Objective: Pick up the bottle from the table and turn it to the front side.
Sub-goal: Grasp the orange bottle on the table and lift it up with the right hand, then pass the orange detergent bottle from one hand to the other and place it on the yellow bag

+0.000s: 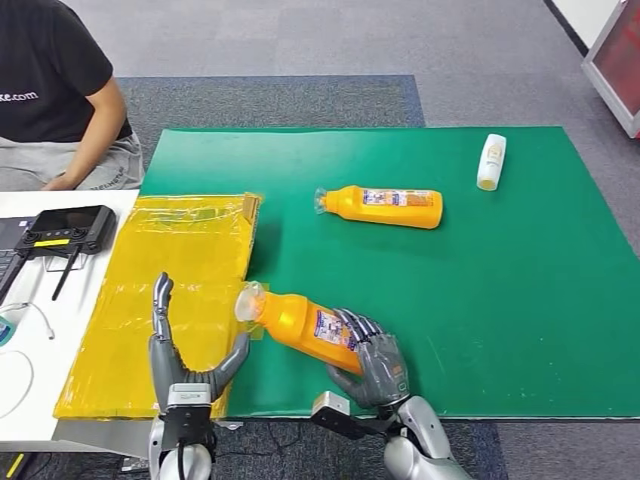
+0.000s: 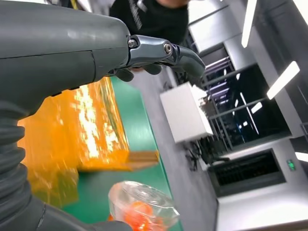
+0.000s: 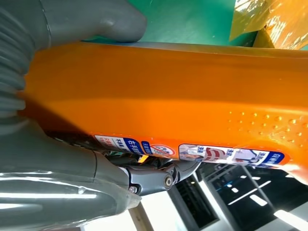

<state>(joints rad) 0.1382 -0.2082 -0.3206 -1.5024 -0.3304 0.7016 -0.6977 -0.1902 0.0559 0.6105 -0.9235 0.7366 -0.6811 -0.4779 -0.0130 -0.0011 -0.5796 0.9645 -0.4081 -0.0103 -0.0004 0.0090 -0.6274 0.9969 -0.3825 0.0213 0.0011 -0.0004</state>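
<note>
Two orange bottles [image 1: 302,324] [image 1: 385,207], one white bottle [image 1: 491,161].

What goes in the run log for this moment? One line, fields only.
right hand: grips orange bottle at its base | left hand: open beside cap | second bottle: lying on green mat

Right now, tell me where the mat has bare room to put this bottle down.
Bare green mat lies right of the right hand, below the second orange bottle and white bottle. Crowded near the yellow bag and left hand.
</note>
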